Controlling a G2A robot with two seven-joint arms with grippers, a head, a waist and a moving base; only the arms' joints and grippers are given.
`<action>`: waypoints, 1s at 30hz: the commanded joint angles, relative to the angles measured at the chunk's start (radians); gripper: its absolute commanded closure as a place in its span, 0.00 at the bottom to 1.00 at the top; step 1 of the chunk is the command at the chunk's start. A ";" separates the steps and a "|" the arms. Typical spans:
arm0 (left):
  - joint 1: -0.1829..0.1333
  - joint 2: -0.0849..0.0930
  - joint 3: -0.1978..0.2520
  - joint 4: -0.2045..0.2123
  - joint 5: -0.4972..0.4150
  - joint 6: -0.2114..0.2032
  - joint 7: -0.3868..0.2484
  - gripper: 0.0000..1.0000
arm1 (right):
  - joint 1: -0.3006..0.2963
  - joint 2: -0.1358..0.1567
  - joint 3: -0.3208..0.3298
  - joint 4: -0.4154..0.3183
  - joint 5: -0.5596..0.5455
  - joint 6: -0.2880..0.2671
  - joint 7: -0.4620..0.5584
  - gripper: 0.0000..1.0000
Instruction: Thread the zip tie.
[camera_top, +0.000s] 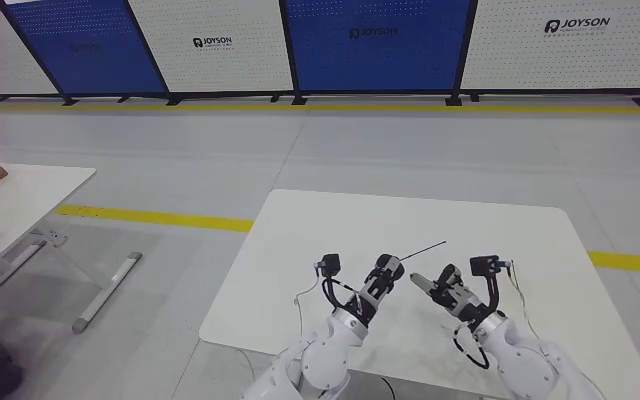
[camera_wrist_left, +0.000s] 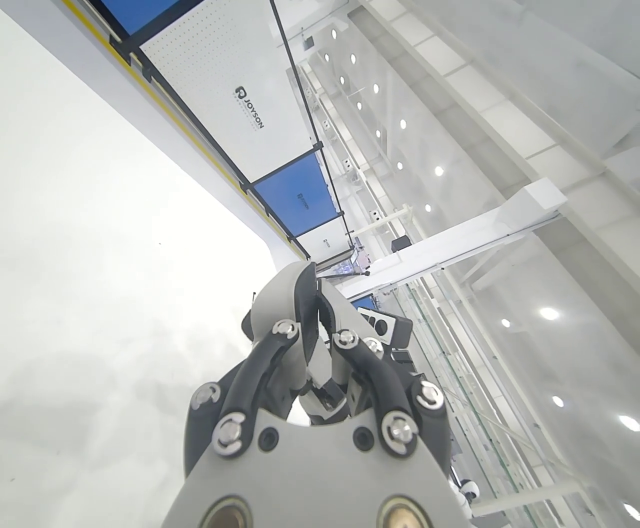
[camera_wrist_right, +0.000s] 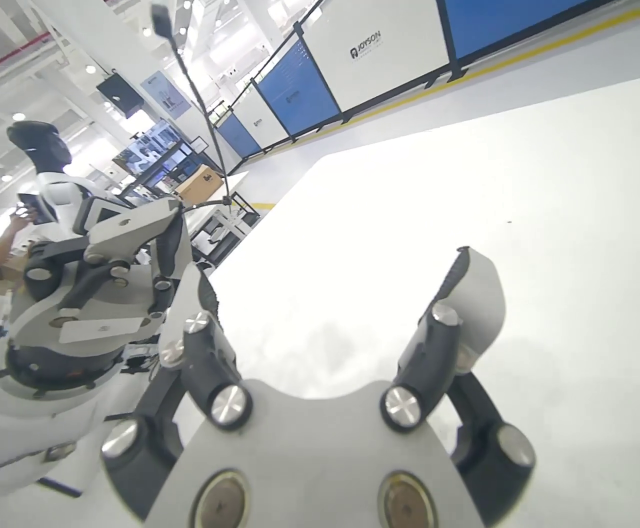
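Observation:
A thin black zip tie (camera_top: 420, 252) sticks out over the white table (camera_top: 300, 260), pinched at one end by my left gripper (camera_top: 388, 265), which is shut on it. In the left wrist view the left gripper (camera_wrist_left: 312, 287) has its pads pressed together. In the right wrist view the zip tie (camera_wrist_right: 192, 90) rises from the left gripper (camera_wrist_right: 172, 220), bends at a small kink, and ends in a square head high up. Just to the right of the left gripper, my right gripper (camera_top: 420, 281) is open and holds nothing; its fingers (camera_wrist_right: 470, 280) stand wide apart above the tabletop.
The table's far and right parts (camera_top: 500, 240) are bare white surface. A second white table (camera_top: 30, 190) stands off to the left across a floor gap. Blue and white panels (camera_top: 380, 40) line the back behind a yellow floor line.

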 joint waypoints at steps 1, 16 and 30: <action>0.000 0.000 0.001 -0.001 0.006 -0.001 -0.001 1.00 | 0.004 -0.002 0.000 0.000 0.021 -0.003 0.010 0.55; -0.008 -0.001 0.013 0.008 0.036 0.011 0.001 1.00 | 0.019 -0.008 0.004 -0.012 0.080 -0.041 0.070 0.69; -0.019 -0.004 0.027 0.027 0.057 0.015 -0.002 1.00 | 0.032 -0.014 0.002 -0.013 0.085 -0.052 0.092 0.71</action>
